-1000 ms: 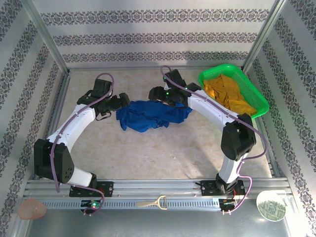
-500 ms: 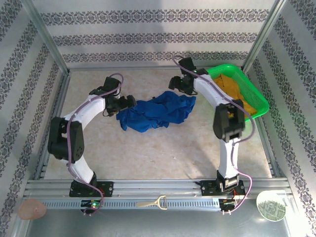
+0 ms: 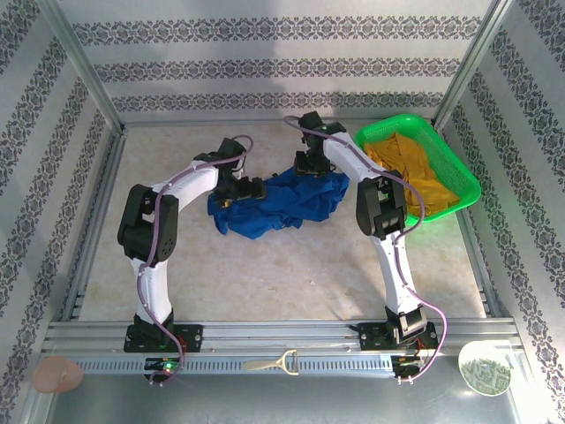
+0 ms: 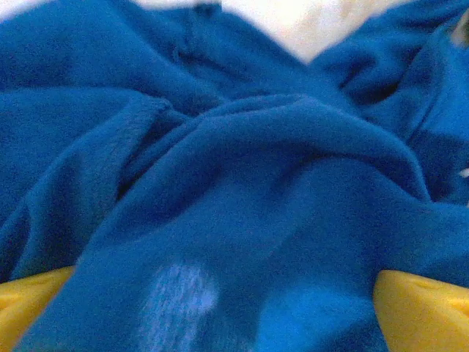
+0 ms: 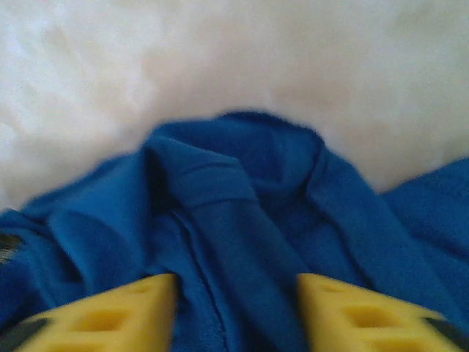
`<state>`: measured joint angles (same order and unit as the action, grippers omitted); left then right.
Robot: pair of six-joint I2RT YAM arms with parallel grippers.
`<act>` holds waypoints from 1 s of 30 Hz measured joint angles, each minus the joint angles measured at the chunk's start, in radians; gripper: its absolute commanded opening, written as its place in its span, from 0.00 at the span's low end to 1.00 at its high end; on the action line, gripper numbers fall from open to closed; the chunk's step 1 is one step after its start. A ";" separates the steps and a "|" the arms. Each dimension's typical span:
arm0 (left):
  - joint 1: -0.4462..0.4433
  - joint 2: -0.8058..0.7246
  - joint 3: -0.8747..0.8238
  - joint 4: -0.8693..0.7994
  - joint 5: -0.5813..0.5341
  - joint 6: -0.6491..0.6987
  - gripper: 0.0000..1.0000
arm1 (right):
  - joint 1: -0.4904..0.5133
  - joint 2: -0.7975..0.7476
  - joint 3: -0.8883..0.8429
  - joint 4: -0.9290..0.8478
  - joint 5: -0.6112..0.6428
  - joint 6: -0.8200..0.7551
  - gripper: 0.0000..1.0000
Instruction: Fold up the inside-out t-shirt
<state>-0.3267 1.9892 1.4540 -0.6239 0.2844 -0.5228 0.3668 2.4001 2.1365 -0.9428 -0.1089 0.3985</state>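
1. At the far middle of the table, the blue t-shirt is found crumpled in much the same spot as a second ago, though its right part is now heaped up more.
2. Since then the left gripper has been brought from beside the shirt's left edge onto the left part of the cloth, and the left arm has been folded into a more upright pose.
3. The right gripper has been lowered back onto the shirt's far edge, after standing slightly off it, toward the green basket, half a second ago.
4. The left fingertips are seen spread wide, one at each lower corner of the left wrist view, with blue cloth bulging between them; nothing is clamped.
5. The right fingers are set much closer together, astride a raised fold of the shirt; whether that fold is pinched cannot be told.
6. A mustard garment is held in the basket, apart from the shirt, as before.
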 measured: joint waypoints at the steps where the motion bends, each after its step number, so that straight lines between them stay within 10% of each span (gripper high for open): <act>1: -0.001 -0.002 -0.023 0.005 0.002 -0.003 0.73 | 0.000 -0.005 -0.023 0.001 -0.006 -0.004 0.02; 4: -0.001 -0.004 -0.067 0.010 0.012 0.000 0.05 | 0.000 -0.031 -0.102 0.019 -0.023 -0.005 0.00; 5: 0.000 -0.005 -0.068 0.010 0.014 0.000 0.00 | 0.000 -0.050 -0.133 0.031 -0.027 -0.002 0.00; 21: 0.160 -0.425 0.291 0.099 0.022 -0.018 0.02 | -0.101 -0.773 -0.193 0.365 -0.159 0.214 0.00; 30: 0.165 -0.629 0.165 0.206 0.057 -0.118 0.07 | -0.057 -0.978 -0.355 0.473 -0.172 0.295 0.00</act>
<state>-0.1616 1.3605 1.6192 -0.4175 0.3412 -0.6411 0.3096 1.4223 1.7817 -0.4694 -0.2813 0.6933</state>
